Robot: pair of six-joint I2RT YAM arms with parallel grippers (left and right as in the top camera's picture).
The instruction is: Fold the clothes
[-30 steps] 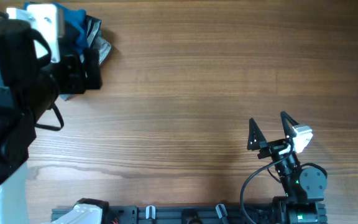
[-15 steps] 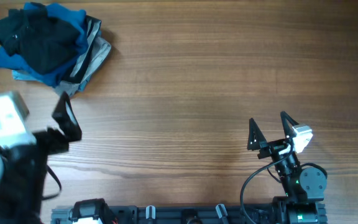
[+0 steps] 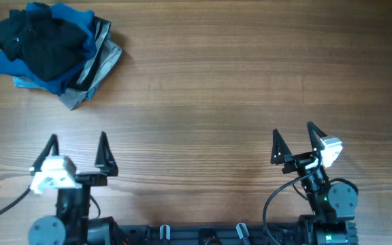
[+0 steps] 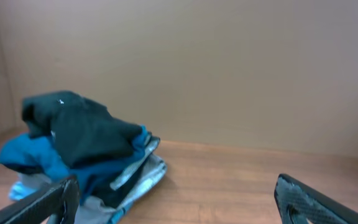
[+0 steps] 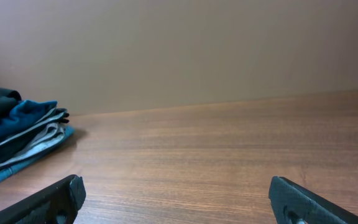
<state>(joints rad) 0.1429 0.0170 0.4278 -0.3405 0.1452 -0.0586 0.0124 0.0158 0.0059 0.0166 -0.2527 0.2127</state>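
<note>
The black T-shirt [image 3: 36, 42] lies crumpled on top of a pile at the desk's [image 3: 216, 82] far left corner, over a bright blue garment [image 3: 70, 24] and a grey garment [image 3: 101, 64]. The left gripper [image 3: 77, 153] and the right gripper [image 3: 297, 141] sit near the desk's near edge, well apart from the pile, both spread wide and holding nothing.

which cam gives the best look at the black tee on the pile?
Overhead: the black T-shirt lies crumpled on top of the blue garment and grey garment, its whole outline visible. Left wrist shows it side-on, slightly blurred, nearer. Right wrist catches only a dark sliver at the frame's left edge.
</note>
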